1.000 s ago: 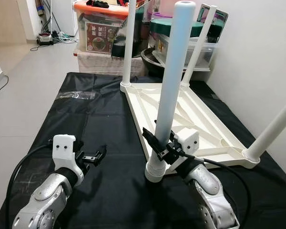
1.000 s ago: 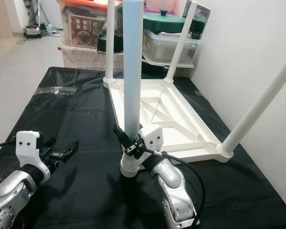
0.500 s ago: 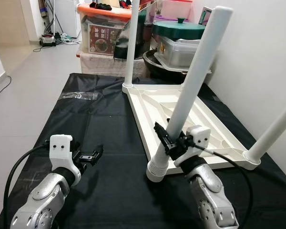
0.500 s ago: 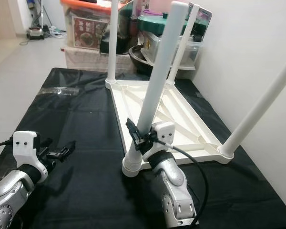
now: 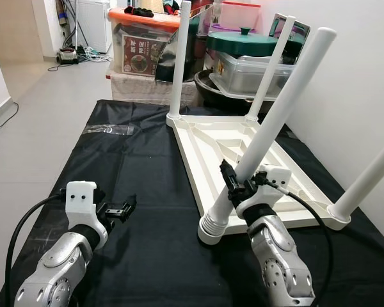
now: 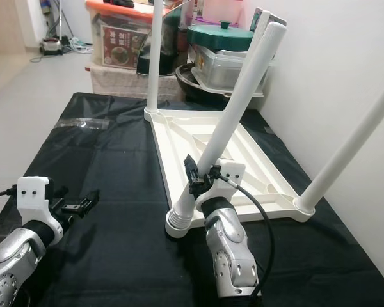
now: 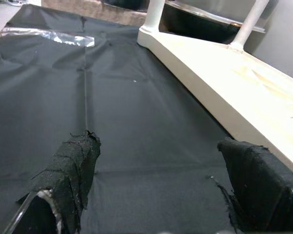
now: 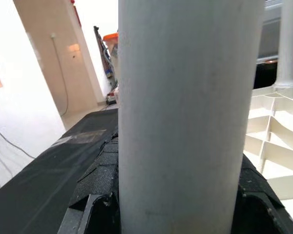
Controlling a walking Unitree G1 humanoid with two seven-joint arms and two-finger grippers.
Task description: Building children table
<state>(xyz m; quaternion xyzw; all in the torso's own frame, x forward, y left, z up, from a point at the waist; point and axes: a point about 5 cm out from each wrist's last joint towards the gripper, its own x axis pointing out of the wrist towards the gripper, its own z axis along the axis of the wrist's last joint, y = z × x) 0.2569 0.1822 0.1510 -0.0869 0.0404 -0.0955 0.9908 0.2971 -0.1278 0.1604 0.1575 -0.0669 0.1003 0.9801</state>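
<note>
**Fourth leg tilted at the near corner, right gripper clamped on it**

The loose white leg [image 5: 269, 125] stands with its ribbed foot at the near left corner of the upturned table top [image 5: 243, 153]. Long axis is not plumb: it leans up and away toward the wall side, top end well out over the underside ribs. Three other legs already stand in their corner sockets: two at the far edge, one at the near right corner.

Right gripper [image 5: 238, 187] grips this leg low on the shaft, just above the ribbed end. Fingers are closed around the tube; the wrist view shows black pads pressed to either side of it. This arm is the working one, right at the corner.

Judgement: seating depends on bringing the shaft upright over the socket, so the lean toward the wall has to come out first.

Left gripper [image 5: 118, 209] hovers over the black mat [image 5: 134, 160], well apart from the table top's left edge. Fingers spread, nothing between them.
</note>
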